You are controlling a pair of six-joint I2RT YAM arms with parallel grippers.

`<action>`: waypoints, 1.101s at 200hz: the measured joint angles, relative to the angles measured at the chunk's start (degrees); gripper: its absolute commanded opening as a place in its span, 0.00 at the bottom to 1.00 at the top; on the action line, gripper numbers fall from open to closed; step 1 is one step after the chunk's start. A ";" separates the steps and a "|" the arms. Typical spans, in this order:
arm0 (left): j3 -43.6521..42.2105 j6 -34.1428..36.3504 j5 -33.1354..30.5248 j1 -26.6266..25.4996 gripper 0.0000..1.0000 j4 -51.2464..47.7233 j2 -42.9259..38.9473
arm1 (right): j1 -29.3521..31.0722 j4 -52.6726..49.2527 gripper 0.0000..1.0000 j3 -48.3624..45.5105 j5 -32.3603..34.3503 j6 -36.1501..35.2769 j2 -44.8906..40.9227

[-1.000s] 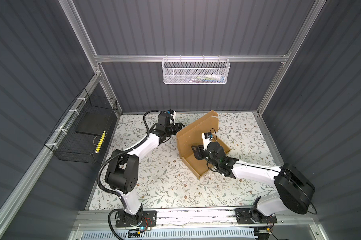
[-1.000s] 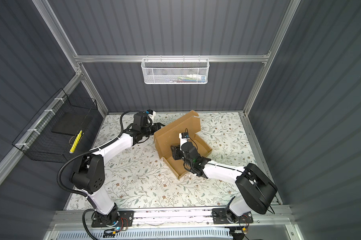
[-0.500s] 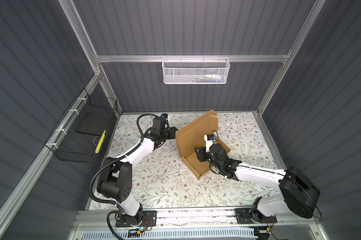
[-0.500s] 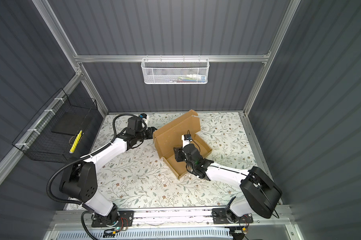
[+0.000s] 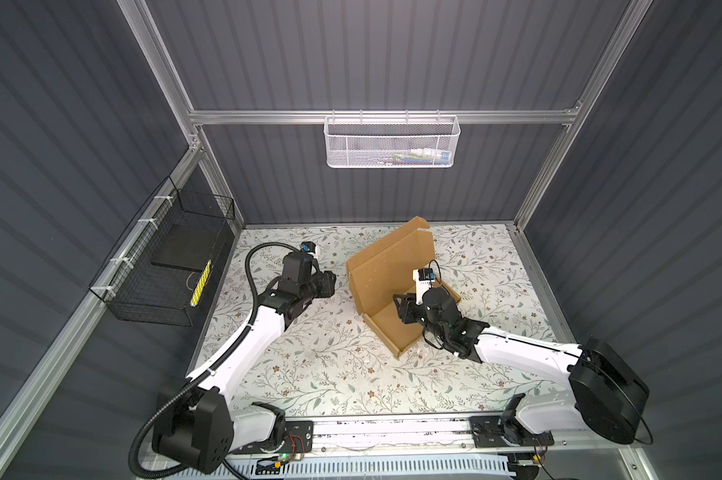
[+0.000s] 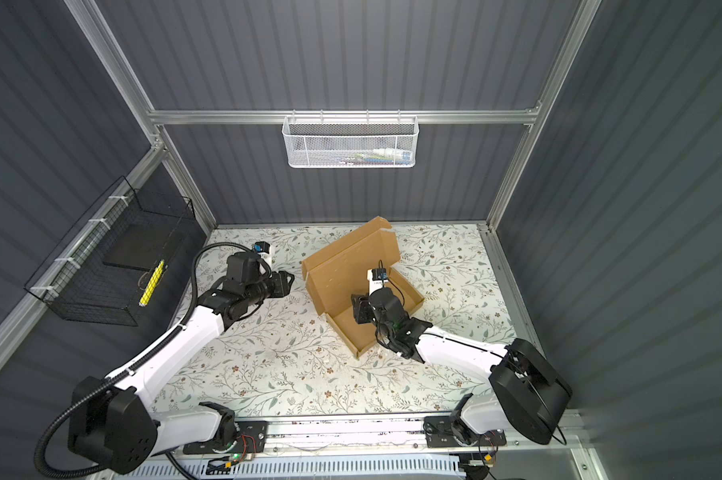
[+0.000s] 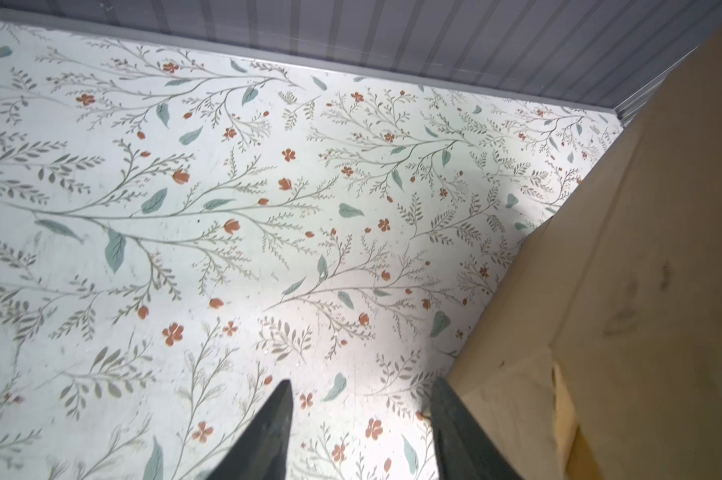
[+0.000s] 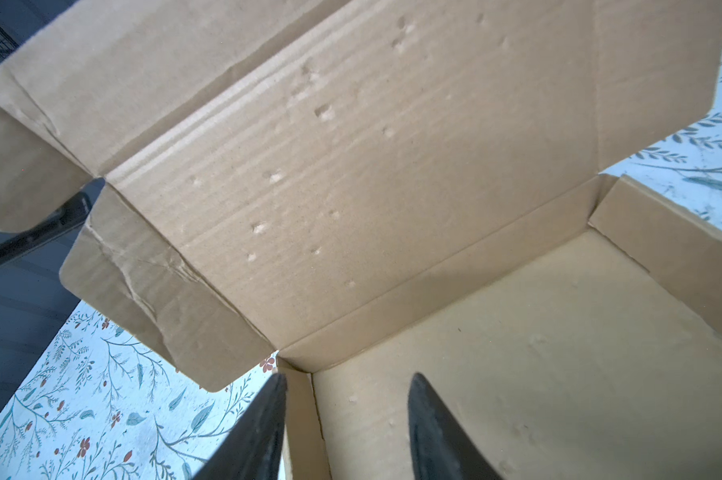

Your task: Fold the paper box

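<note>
Cardboard paper box [image 5: 388,328] sat mid-counter [image 5: 317,357], lid [image 5: 392,262] unclosed; we noted the left hand [image 5: 330,282] had backed off, open and empty, the right hand [image 5: 401,305] open above the box.

We note the paper box [image 8: 538,374] from inside: lid [image 8: 351,145] raised and dimpled, its rounded side flap [image 8: 155,291] badly creased. The right pincer [image 8: 346,386] stands parted, fingers [image 8: 259,436] in the air above the open tray, well clear of the low side wall [image 8: 303,415], nothing between them.
</note>
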 measured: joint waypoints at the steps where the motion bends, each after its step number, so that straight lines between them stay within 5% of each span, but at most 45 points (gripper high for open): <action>1: -0.22 0.00 0.00 0.00 0.54 -0.09 -0.22 | -0.02 -0.07 0.49 0.00 0.00 0.00 0.00; 130: -6.71 -1.31 16.52 0.00 0.53 -1.57 -12.46 | -1.09 -1.01 0.49 -0.09 -0.46 -0.07 0.00; 220: -6.91 -2.40 17.84 -5.27 0.51 3.89 -7.23 | -1.25 -1.01 0.49 -0.09 -0.68 -0.04 0.02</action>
